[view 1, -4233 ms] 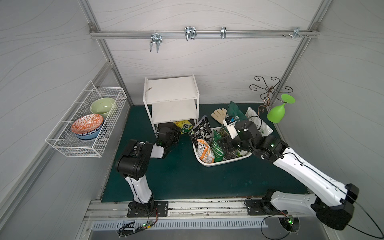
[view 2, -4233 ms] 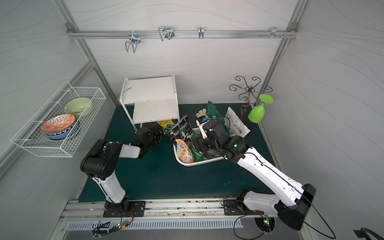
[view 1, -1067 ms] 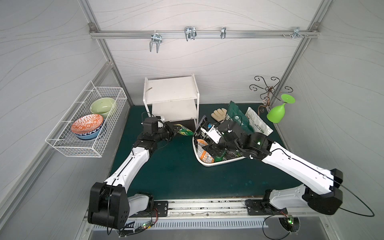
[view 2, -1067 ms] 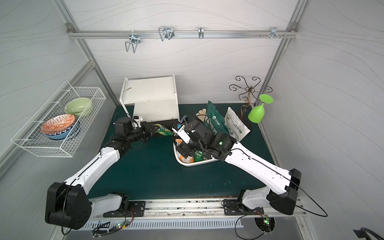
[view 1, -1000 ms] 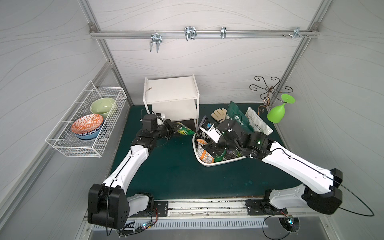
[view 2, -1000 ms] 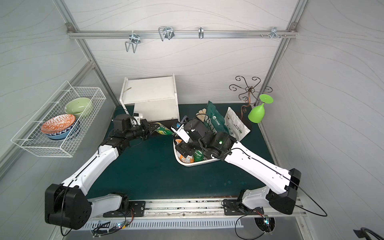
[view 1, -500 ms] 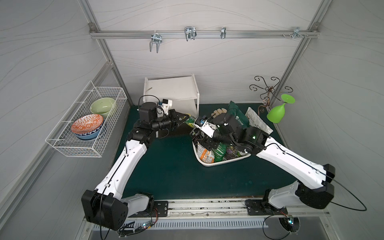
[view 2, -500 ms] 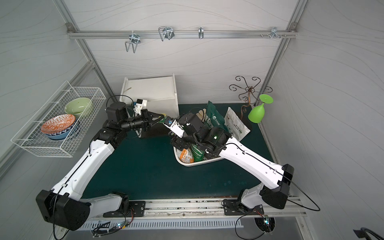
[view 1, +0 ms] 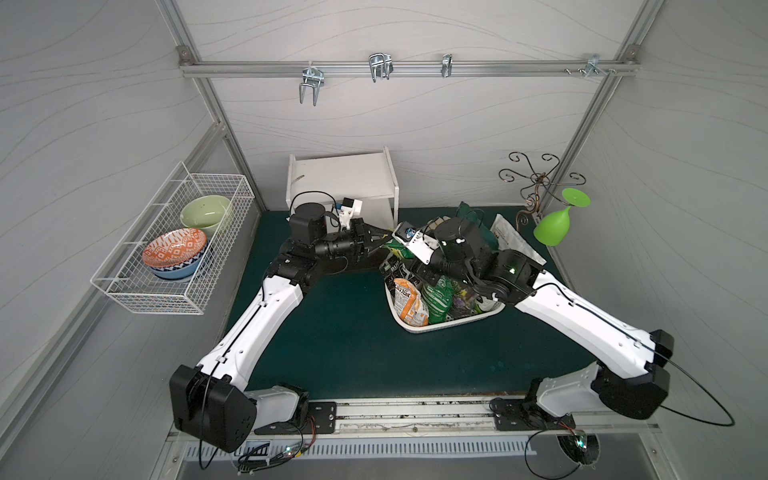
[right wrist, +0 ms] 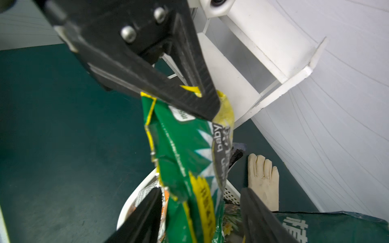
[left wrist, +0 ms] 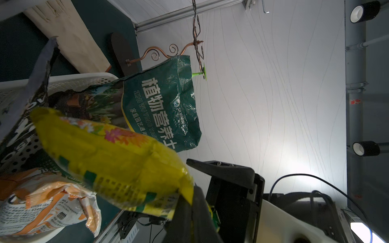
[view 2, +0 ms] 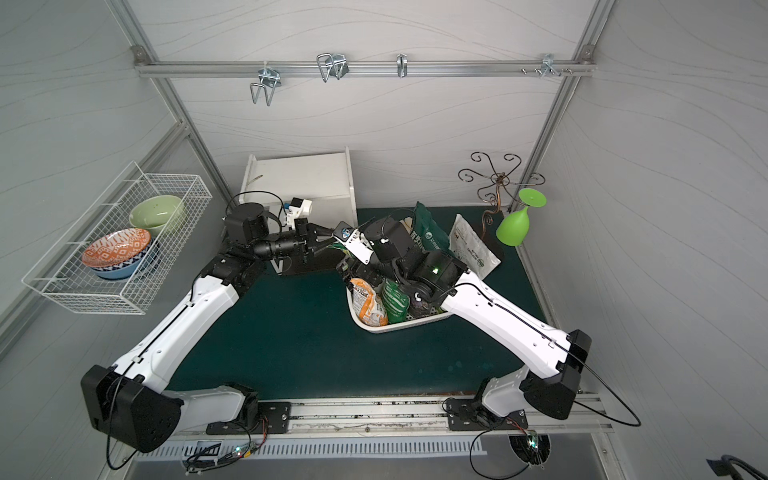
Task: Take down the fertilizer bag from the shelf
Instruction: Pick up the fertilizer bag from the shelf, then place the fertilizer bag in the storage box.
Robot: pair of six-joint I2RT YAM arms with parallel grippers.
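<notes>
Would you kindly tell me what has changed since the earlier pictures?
The left gripper, shut on the yellow-green fertilizer bag, carried it from the foot of the shelf up toward the white perforated basket. The right gripper rose from that basket to meet it, open jaws either side. The bowls in the wire basket and the green glass stayed put.

Soft, even light is filling both top views, and only faint shadows are falling on the green mat. The left wrist view is looking dim. A bright patch is glaring on the wall there, and the fertilizer bag is smearing close to the lens. In the right wrist view, the bag's lower end is going soft.
</notes>
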